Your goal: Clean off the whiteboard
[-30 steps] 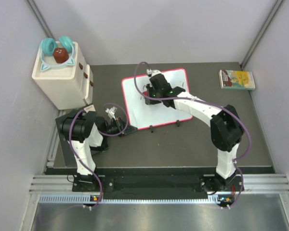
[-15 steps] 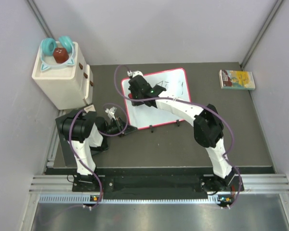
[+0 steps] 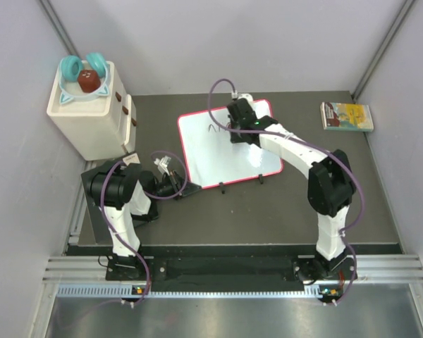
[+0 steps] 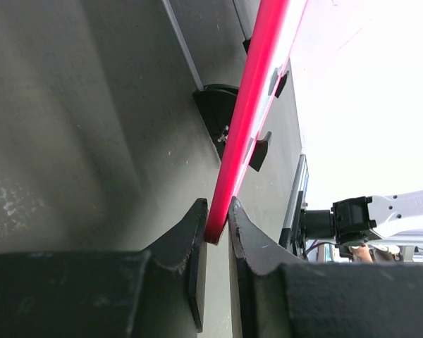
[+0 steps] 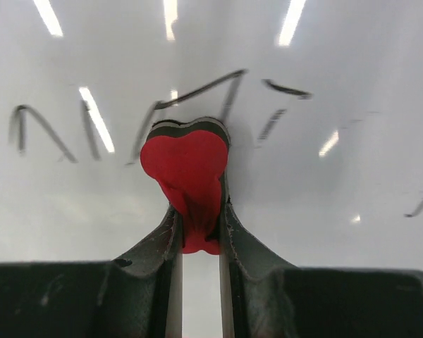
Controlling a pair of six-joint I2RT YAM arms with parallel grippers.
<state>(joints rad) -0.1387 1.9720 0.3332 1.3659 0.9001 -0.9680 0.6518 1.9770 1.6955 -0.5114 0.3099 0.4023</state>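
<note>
The whiteboard point(image 3: 218, 151) is propped at a slant and slightly askew in the middle of the dark desk point(image 3: 282, 204), its two small black feet at the near edge. The left hand point(image 4: 217, 215) is clenched on the red rim at the board's near left corner and pins it in place. The right hand point(image 5: 197, 211) is clenched on a red heart-shaped eraser point(image 5: 187, 165) and presses it against the white surface close to the far edge. Most of the board looks clean, but black marker strokes point(image 5: 197, 88) remain beside and beyond the eraser, with a short one out to the right. To do this step well, the right hand probably needs firm, even pressure with the eraser face flat on the board, and overlapping passes along the far edge that cover both the zigzag on the left and the faint dashes on the right. The left hand's pinch should hold through each pass, since a sideways push could slide the board across the desk.
</note>
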